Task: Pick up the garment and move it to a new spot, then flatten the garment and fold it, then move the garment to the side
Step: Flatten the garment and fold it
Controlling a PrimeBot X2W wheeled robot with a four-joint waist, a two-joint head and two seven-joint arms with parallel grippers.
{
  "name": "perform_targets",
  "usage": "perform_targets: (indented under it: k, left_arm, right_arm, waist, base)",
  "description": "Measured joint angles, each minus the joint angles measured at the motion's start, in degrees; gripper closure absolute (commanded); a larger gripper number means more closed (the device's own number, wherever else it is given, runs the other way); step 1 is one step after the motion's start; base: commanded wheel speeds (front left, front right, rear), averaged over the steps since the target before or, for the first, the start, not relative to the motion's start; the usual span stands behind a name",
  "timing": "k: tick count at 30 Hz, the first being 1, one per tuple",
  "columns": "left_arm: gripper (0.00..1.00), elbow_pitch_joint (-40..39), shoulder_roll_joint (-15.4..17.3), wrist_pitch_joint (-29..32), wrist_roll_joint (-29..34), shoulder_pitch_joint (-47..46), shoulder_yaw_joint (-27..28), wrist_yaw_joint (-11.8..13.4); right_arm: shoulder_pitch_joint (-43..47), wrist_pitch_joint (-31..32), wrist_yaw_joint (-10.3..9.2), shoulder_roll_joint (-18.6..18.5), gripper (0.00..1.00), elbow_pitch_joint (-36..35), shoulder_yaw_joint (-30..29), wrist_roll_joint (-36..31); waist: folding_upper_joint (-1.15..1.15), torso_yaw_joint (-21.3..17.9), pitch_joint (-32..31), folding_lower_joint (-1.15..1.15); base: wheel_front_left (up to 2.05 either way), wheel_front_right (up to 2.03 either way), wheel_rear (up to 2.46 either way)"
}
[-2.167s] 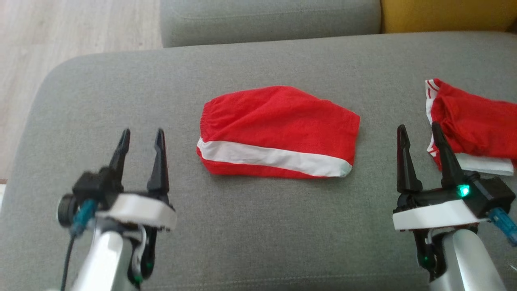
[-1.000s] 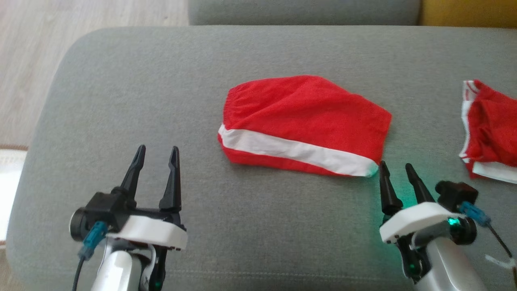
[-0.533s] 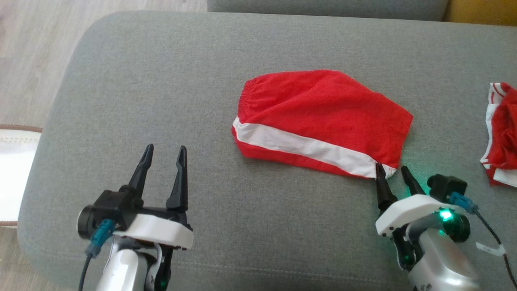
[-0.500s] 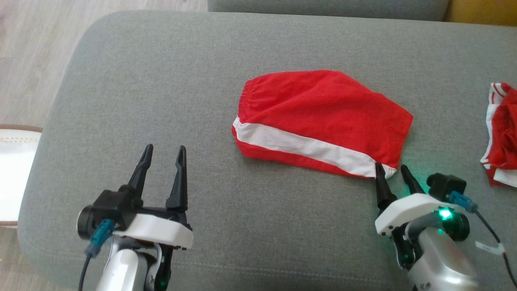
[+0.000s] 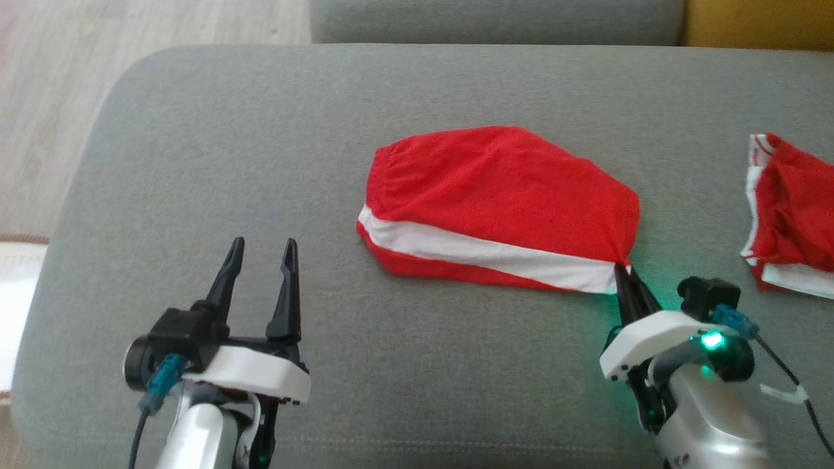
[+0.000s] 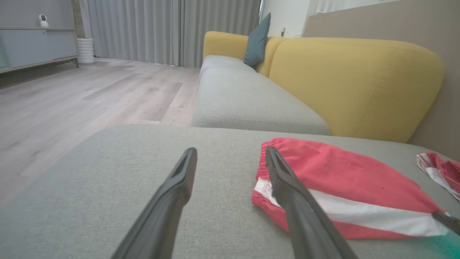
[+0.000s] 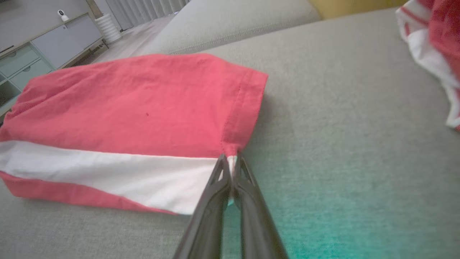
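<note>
One pair of red shorts (image 5: 495,195), the garment in question, lies folded flat near the middle of a grey cushion (image 5: 260,143). One white stripe (image 5: 482,251) runs along its near side, with a thin red band below it. The gathered waistband is at its left end and the hemmed leg opening at its right.

The right end effector (image 5: 623,272) is pinched tight on the near right corner of the shorts, where the white stripe meets the hem. In the right wrist view the two dark fingers (image 7: 212,212) are pressed together with a little cloth between their tips, and the fabric puckers towards that point. The rest of the shorts rests on the cushion.

The left end effector (image 5: 264,244) is spread wide and holds nothing. It sits over the near left part of the cushion, well apart from the shorts.

A second red and white garment (image 5: 791,215) lies crumpled at the right edge of the cushion, apart from the first. That makes two garments and two end effectors.

Beyond the cushion the left wrist view shows a second grey seat (image 6: 244,104), a yellow backrest (image 6: 352,79), one teal pillow (image 6: 256,41), grey curtains (image 6: 161,32), a low cabinet (image 6: 36,46) and a pale wooden floor (image 5: 58,98).
</note>
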Motion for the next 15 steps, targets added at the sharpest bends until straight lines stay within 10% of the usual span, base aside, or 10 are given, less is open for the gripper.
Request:
perform_targets:
  k: [15]
  left_arm:
    - [0.0, 14.0, 0.0, 0.0, 0.2, -5.2, -6.8, -5.1]
  right_arm:
    - [5.0, 3.2, 0.01, 0.0, 1.0, -15.7, -7.3, -12.9]
  waist:
    - [0.0, -5.9, 0.3, 0.0]
  base:
    - [0.0, 0.0, 0.0]
